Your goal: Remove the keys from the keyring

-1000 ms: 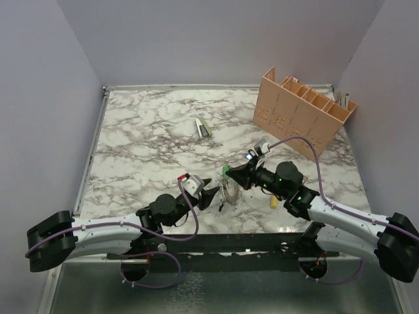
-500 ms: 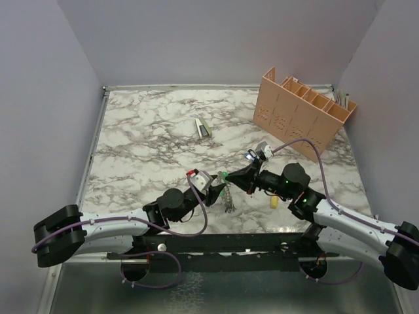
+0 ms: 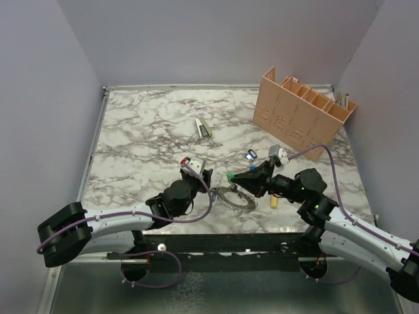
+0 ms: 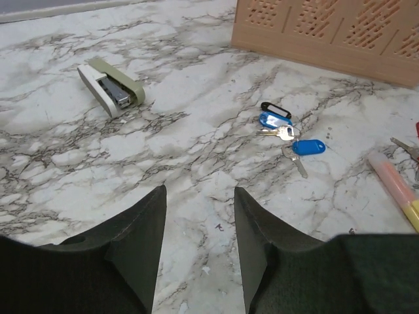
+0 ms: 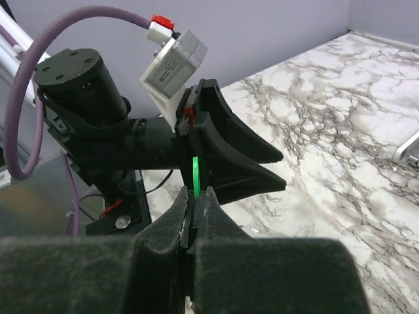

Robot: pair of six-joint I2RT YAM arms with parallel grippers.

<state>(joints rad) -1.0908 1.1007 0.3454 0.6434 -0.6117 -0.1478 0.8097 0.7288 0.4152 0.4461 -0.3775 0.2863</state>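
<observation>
The keyring (image 3: 239, 204), a wide grey coiled ring, hangs in the air below my right gripper. Just above it, my right gripper (image 3: 234, 177) is shut on a green-headed key (image 3: 230, 176), whose green edge (image 5: 195, 175) sticks up between the fingertips. I cannot tell whether this key still hangs on the ring. My left gripper (image 3: 204, 175) is left of the ring, pointing toward the back, open with bare marble between its fingers (image 4: 200, 196). Two blue-headed keys (image 4: 308, 146) lie loose beyond it and also show in the top view (image 3: 250, 155).
A green-white stapler (image 3: 203, 127) (image 4: 111, 93) lies mid-table. An orange perforated rack (image 3: 302, 111) stands at the back right. A yellow marker (image 3: 274, 201) (image 4: 396, 190) lies right of the ring. In the right wrist view the left arm's wrist (image 5: 131, 131) is close in front.
The ring, which hung between both grippers, now hangs from the right gripper alone. The left gripper has swung left and toward the back, away from the ring. The right gripper has risen with the green key.
</observation>
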